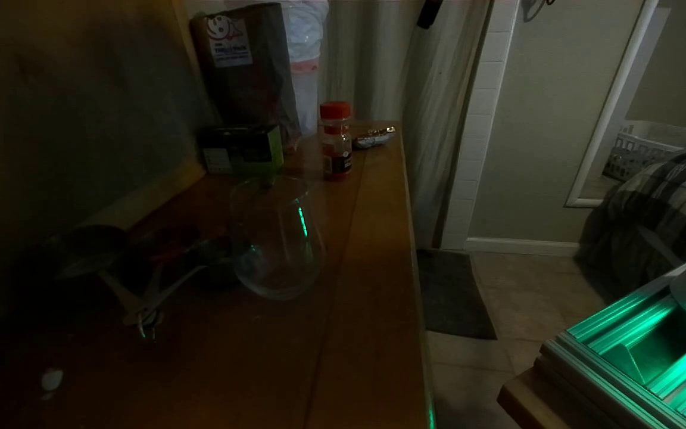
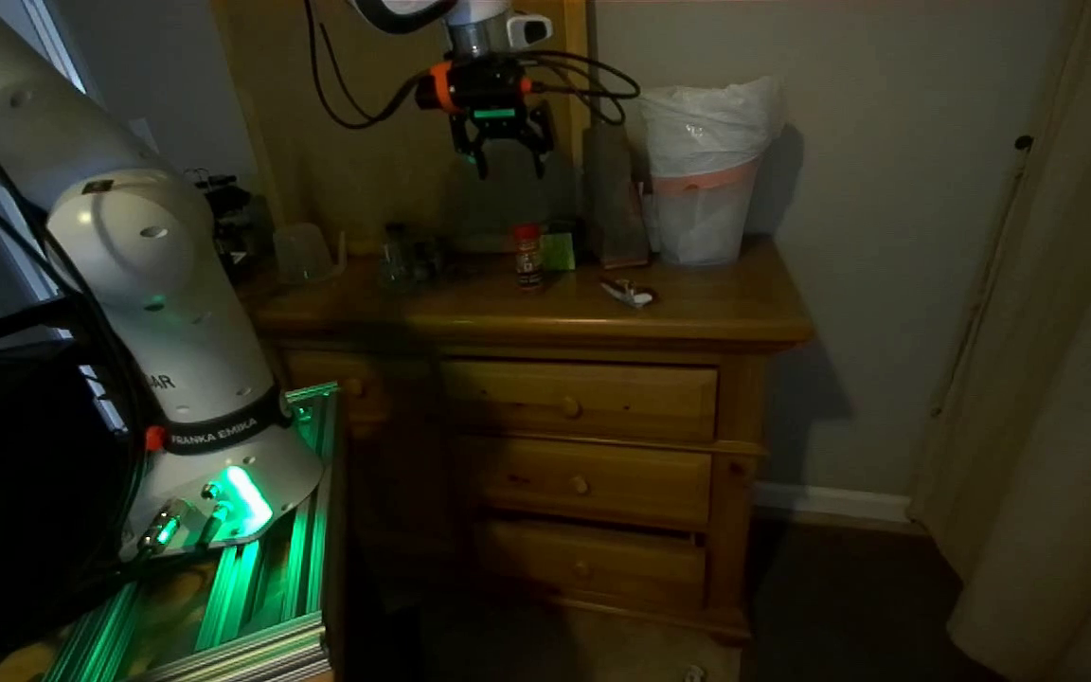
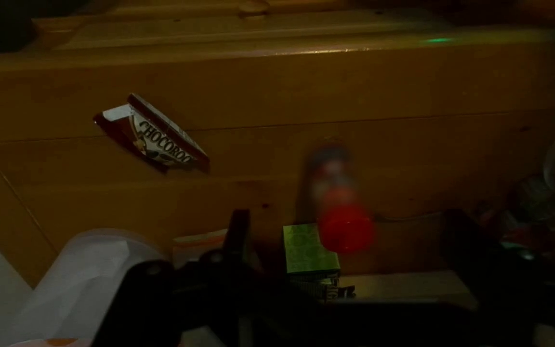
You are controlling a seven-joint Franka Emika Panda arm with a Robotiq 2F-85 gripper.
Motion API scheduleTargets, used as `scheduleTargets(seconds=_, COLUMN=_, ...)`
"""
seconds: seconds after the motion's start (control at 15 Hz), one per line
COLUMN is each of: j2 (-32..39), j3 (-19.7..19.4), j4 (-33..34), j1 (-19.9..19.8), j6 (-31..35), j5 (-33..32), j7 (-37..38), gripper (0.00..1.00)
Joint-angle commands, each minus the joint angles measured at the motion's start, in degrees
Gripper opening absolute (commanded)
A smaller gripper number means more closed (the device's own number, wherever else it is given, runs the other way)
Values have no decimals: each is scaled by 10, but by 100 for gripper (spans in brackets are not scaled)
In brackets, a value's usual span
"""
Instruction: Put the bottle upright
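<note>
The bottle (image 1: 336, 143) has a red cap, a clear neck and a dark label. It stands upright on the wooden dresser top (image 1: 373, 268) in both exterior views (image 2: 528, 263). In the wrist view the bottle (image 3: 345, 226) is blurred, cap toward the camera, between the fingers in the picture. My gripper (image 2: 510, 172) is open and empty, high above the dresser and well above the bottle, touching nothing. In the wrist view the dark fingers of the gripper (image 3: 347, 216) are spread wide at both sides.
A green and black box (image 1: 242, 150) stands behind the bottle. A shiny wrapper (image 3: 157, 137) lies beside it. A clear glass vessel (image 1: 277, 244) and measuring cups (image 1: 146, 286) stand along the dresser. A paper bag (image 1: 248, 71) and a white-lined bin (image 2: 706, 189) stand at its end.
</note>
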Motion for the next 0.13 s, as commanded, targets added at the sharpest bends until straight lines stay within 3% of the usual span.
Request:
scheduleTargets(seconds=0.0, j2=1, j3=-25, j4=-1, j1=26, j6=3, j5=-16, j7=12, gripper=100)
scheduleTargets(seconds=0.07, j2=1, j3=-25, j4=-1, j1=26, j6=3, j5=-16, j7=13, gripper=100)
